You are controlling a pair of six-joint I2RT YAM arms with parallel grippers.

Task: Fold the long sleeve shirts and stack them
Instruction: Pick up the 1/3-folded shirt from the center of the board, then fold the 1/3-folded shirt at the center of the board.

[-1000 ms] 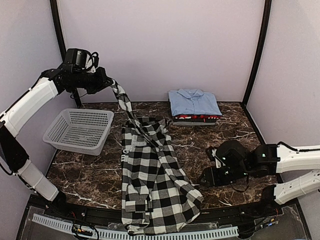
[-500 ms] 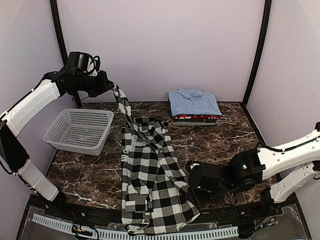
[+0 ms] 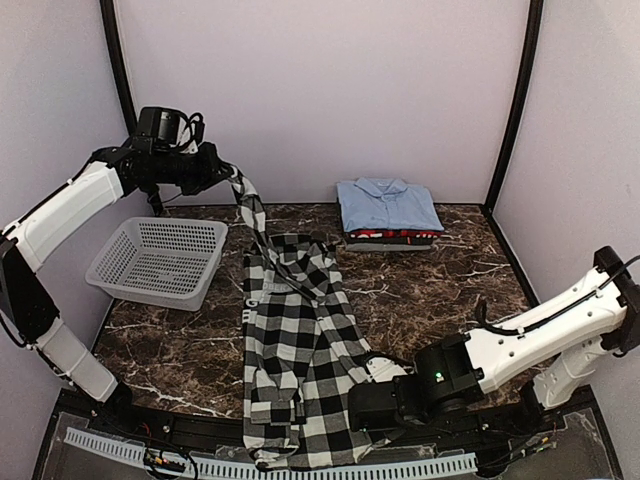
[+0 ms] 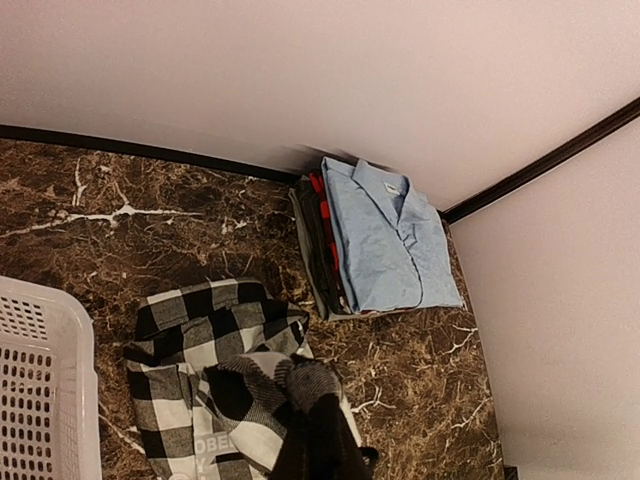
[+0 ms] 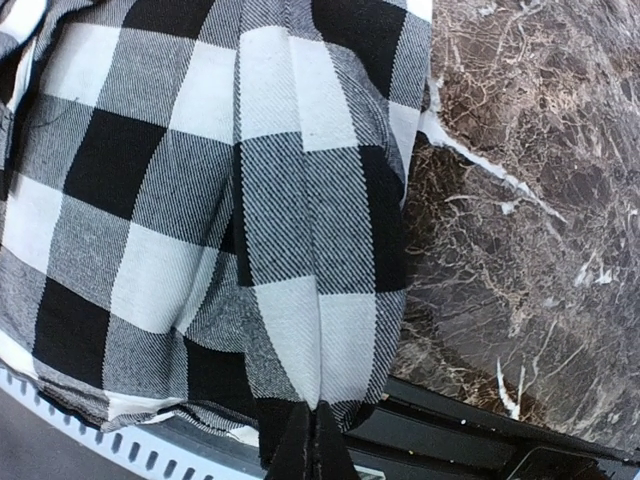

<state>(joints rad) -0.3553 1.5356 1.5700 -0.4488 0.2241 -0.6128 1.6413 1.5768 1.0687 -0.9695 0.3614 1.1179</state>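
Observation:
The black-and-white check long sleeve shirt (image 3: 300, 350) lies lengthwise down the middle of the table, its hem over the near edge. My left gripper (image 3: 222, 172) is high at the back left, shut on a sleeve that stretches up from the shirt (image 4: 200, 330); the cloth bunches at the closed tips (image 4: 315, 430). My right gripper (image 3: 365, 410) is low at the shirt's near right corner. Its tips (image 5: 318, 425) are pinched shut on a fold of the checked cloth (image 5: 200, 170). A folded light blue shirt (image 3: 388, 205) rests on a red one (image 3: 390, 237) at the back.
A grey perforated basket (image 3: 155, 260) stands at the left, its white rim (image 4: 35, 380) showing in the left wrist view. Dark marble tabletop (image 5: 520, 200) lies right of the shirt. A black rail and slotted strip (image 3: 300, 465) run along the near edge.
My right arm has swung left and down toward the near edge, from the bare marble to the shirt's near right corner, and its jaws have shut on the cloth. The left gripper shifted slightly right, sleeve still held.

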